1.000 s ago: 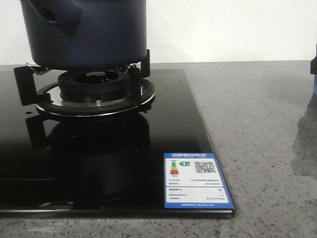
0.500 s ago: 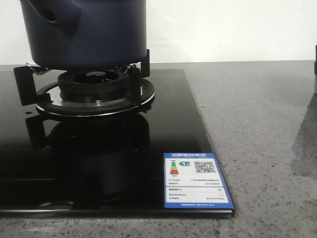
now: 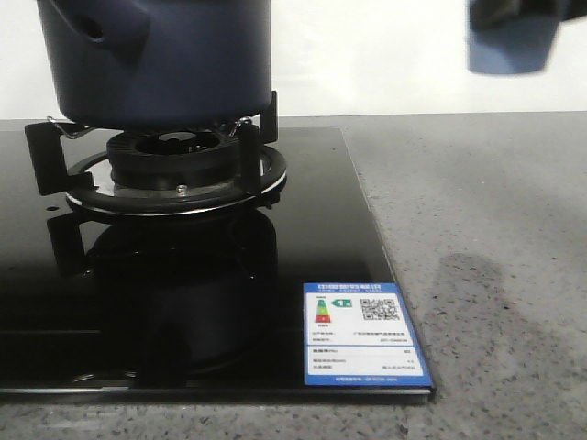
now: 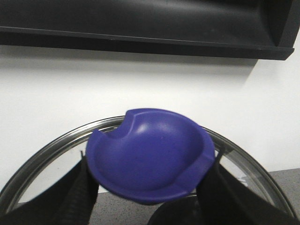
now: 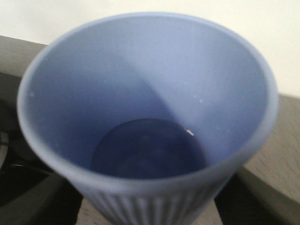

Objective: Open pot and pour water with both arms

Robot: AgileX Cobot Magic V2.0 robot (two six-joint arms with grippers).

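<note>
The dark navy pot [image 3: 165, 64] stands on the gas burner [image 3: 174, 151] at the back left, its top cut off by the frame. My left gripper [image 4: 150, 194] is shut on the purple-blue knob [image 4: 150, 154] of the glass lid [image 4: 44, 146], held up in front of a white wall. It is out of the front view. My right gripper [image 5: 150, 208] is shut on the pale blue ribbed cup [image 5: 145, 108], its fingers on either side of the ribbed wall. The cup [image 3: 514, 41] shows blurred high at the right in the front view, apart from the pot.
A black glass cooktop [image 3: 183, 302] with a blue energy label [image 3: 362, 332] covers the left. A grey speckled counter [image 3: 495, 275] lies to the right, with the cup's shadow on it. A dark shelf [image 4: 140, 23] hangs above the lid.
The cup has risen from the right edge and moved left, to the upper right of the front view. Its shadow has shifted left on the counter. The pot has not moved.
</note>
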